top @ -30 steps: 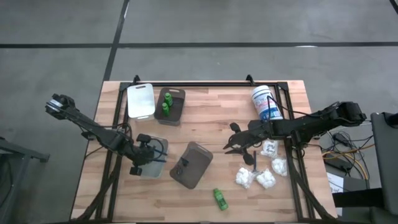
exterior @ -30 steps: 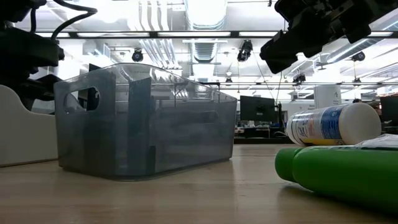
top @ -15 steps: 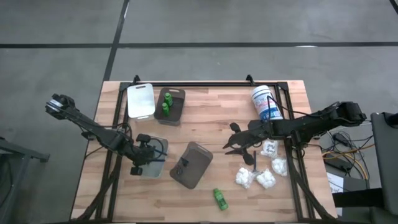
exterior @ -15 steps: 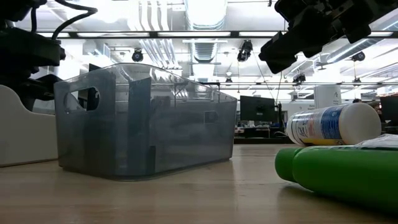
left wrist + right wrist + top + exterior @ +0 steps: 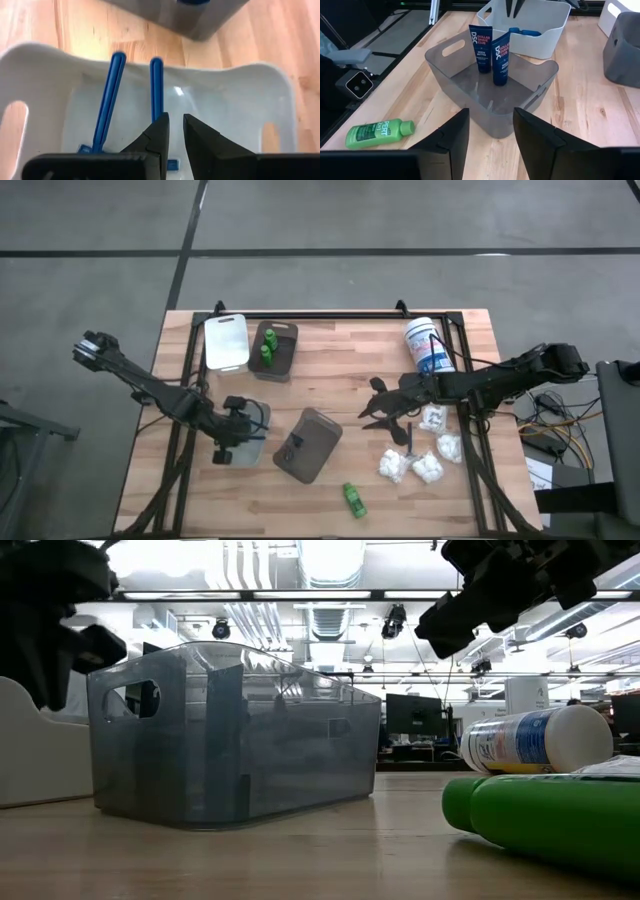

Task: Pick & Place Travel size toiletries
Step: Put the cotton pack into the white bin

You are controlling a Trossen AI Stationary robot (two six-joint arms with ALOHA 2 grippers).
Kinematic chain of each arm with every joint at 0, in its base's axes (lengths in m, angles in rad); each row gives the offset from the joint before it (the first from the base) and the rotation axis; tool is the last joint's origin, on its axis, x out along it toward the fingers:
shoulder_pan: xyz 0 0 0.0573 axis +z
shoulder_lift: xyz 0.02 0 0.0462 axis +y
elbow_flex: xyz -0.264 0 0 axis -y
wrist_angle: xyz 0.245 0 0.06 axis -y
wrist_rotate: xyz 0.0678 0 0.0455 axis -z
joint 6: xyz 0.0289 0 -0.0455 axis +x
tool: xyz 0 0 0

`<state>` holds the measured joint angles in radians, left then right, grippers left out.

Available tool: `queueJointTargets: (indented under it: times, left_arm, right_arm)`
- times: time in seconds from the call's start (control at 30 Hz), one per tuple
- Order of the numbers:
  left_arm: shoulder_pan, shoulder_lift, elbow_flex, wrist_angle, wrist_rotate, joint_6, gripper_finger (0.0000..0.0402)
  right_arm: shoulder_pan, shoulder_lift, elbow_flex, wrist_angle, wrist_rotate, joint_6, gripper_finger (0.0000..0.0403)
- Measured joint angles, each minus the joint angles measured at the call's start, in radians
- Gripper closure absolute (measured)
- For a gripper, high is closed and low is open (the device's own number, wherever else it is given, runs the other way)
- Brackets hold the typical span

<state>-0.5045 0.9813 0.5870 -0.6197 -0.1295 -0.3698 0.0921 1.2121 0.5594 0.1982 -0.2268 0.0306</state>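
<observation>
Left gripper point(image 5: 175, 131) poised above white tray point(image 5: 260, 95), fingers nearly together with a narrow gap. Two blue sticks point(image 5: 107, 102) lying inside tray, side by side. Grey tray point(image 5: 200, 22) beyond on wooden tabletop point(image 5: 280, 35).

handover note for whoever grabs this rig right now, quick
Left pincer: slightly open, empty, over the white tray holding two blue sticks.
Right pincer: open, empty, beside the grey tray, which holds two dark blue tubes.
Done: two green bottles in the brown tray.
Left: loose green bottle, white packets and one dark stick on the table.
</observation>
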Motion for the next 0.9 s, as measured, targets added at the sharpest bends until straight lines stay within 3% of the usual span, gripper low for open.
queueJointTargets:
  times: [0.27, 0.9]
  left_arm:
    - [0.000, 0.000, 0.034, 0.060, -0.001, 0.046, 0.0339]
    - [0.000, 0.000, 0.031, 0.663, -0.003, 0.347, 0.0339]
  right_arm:
    - [0.000, 0.000, 0.000, 0.000, 0.000, 0.114, 0.0243]
    - [0.000, -0.001, 0.000, -0.044, -0.001, 0.217, 0.0234]
